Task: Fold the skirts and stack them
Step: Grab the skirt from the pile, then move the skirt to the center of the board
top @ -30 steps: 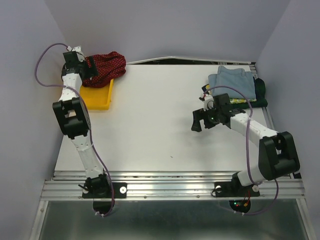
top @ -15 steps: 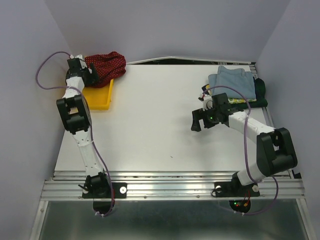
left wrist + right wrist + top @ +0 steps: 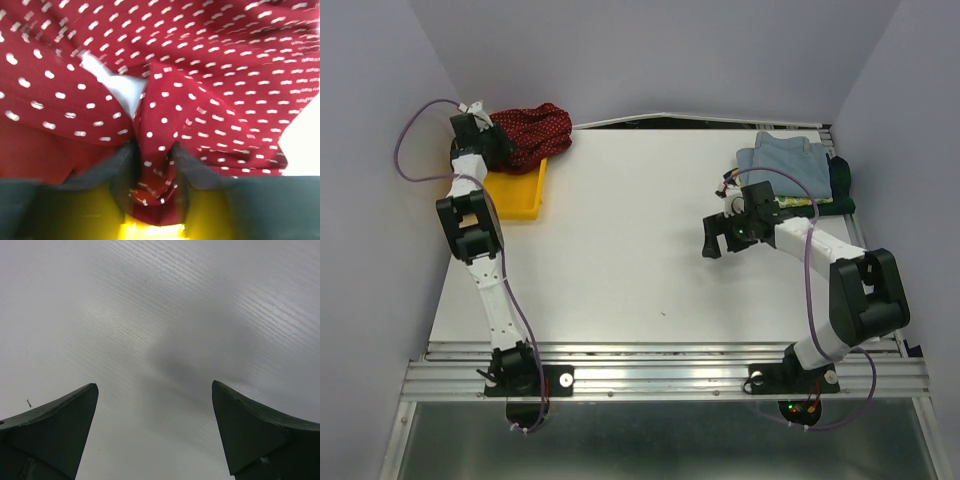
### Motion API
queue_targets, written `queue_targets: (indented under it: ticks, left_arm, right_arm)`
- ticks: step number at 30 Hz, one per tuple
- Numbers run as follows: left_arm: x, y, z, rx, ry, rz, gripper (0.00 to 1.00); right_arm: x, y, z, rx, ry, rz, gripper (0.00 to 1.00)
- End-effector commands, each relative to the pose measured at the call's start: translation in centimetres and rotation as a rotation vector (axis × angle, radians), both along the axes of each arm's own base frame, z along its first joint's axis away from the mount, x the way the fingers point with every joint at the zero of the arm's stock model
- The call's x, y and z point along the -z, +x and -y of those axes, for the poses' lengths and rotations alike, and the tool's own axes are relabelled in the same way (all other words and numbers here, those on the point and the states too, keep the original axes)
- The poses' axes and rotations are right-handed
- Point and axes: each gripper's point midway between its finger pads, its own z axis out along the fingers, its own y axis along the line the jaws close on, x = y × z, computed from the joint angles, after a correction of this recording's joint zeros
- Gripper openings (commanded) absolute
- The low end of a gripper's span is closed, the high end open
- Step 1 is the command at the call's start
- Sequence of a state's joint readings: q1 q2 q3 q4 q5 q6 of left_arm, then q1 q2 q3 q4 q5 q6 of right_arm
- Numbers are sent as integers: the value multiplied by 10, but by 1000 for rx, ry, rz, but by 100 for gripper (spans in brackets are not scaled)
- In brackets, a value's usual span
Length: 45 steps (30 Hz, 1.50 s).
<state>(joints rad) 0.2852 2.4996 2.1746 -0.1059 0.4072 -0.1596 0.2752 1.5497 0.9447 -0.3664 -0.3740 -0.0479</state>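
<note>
The left pincer [image 3: 152, 165] is clamped on the red skirt [image 3: 210, 70]. In the wrist view its dark fingers [image 3: 125, 167] squeeze a bunched ridge of dotted cloth. A white patch, a label or lining, shows just above the pinch, and the yellow of the tray [image 3: 150, 232] shows just below. From above, this pincer sits at the tray's far left corner. The skirt lies crumpled over the tray's far edge and spills past its right side.

The step in hand looks like drawing the red skirt off the tray onto the bare tabletop [image 3: 620, 260] for folding. The bite appears to hold a thick gather rather than a single hem, so the cloth will hang in a clump. A slow lift, high enough for the trailing cloth to clear the tray's rim, should keep the tray from being dragged along. Setting the skirt down well right of the tray with a sideways draw would spread it flat instead of heaping it. The main risk is the gather slipping out mid-carry.

The right pincer [image 3: 155, 405] is spread wide and holds nothing, hovering over the tabletop far right of the tray. From there it could take a second corner.

Farthest right of the tray lies the folded stack. The blue skirt [image 3: 790, 160] is on top, with the yellow-green [image 3: 798, 202] and dark green [image 3: 842, 185] skirts showing at its edges.
</note>
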Motion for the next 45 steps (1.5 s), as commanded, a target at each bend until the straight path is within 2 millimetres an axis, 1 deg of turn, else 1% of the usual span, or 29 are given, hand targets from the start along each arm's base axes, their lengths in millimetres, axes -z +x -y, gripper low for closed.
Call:
queue_targets:
  ticks: [1,2,3,4,5,6,8,9,11,12,14,15,17,18,20,21,23,24,26,27,30,35,36,38,39,41,42,43,45]
  left_arm:
    - [-75,16,-3,99,-95,220,19]
    - [-83,16,-1,111,-98,237,11]
    - [-100,15,1,134,-93,270,3]
    - [-108,15,2,143,-86,283,0]
    - [-115,14,4,152,-82,295,0]
    - [-135,10,8,177,-77,325,0]
    - [-155,2,16,224,-82,355,0]
    - [-176,-4,22,245,-78,384,0]
    - [-201,-15,34,291,-109,415,0]
    - [-226,-23,40,314,-103,455,0]
    - [-253,-33,49,342,-112,493,0]
    - [-281,-44,58,374,-117,532,0]
    - [-309,-56,67,402,-116,573,0]
    - [-336,-68,76,425,-124,610,0]
    - [-363,-81,87,461,-127,649,0]
    - [-387,-95,95,492,-113,692,0]
    - [-410,-109,108,520,-134,718,0]
    - [-429,-123,117,547,-125,749,0]
    - [-443,-138,130,579,-146,759,0]
    - [-454,-152,139,607,-146,769,0]
    - [-458,-179,162,661,-176,745,0]
    - [-437,-217,196,727,-208,678,0]
    - [-426,-229,205,733,-212,657,0]
    - [-411,-241,216,747,-224,628,0]
    - [-395,-253,223,759,-231,598,0]
    - [-375,-266,240,787,-251,555,0]
    - [-372,-279,247,795,-248,555,0]
    - [-343,-280,252,786,-277,493,0]
    - [-326,-293,270,803,-298,456,0]
  right_arm:
    - [-23,19,-2,3,-4,71,100]
    - [-24,20,-2,3,-3,76,100]
    - [-25,20,-2,2,-4,80,100]
    - [-24,19,-1,4,-4,76,100]
    - [-26,20,-1,1,-4,85,100]
    - [-27,20,-1,3,-3,88,100]
    - [-29,19,-1,1,-2,91,100]
    - [-31,19,-2,2,2,97,100]
    - [-36,21,-2,2,7,108,100]
    - [-38,22,-2,5,8,115,100]
    - [-43,24,-2,10,11,128,100]
    - [-48,27,-3,13,16,139,100]
    - [-54,29,-5,18,26,151,100]
    - [-60,32,-6,16,35,165,100]
    - [-68,37,-4,26,43,184,100]
    - [-72,40,-2,33,47,194,100]
    - [-85,45,-3,33,57,224,100]
    - [-90,48,-5,28,63,237,100]
    - [-105,55,-4,35,75,269,100]
    - [-112,57,-4,31,80,287,100]
    - [-137,63,-8,10,96,351,100]
    - [-166,63,-15,-45,131,428,99]
    - [-174,60,-18,-65,150,444,99]
    - [-179,54,-22,-102,170,454,98]
    - [-179,46,-27,-141,198,445,97]
    - [-179,34,-33,-190,227,433,95]
    - [-177,28,-35,-216,242,420,94]
    - [-176,19,-42,-257,281,395,93]
    - [-165,0,-50,-310,320,345,93]
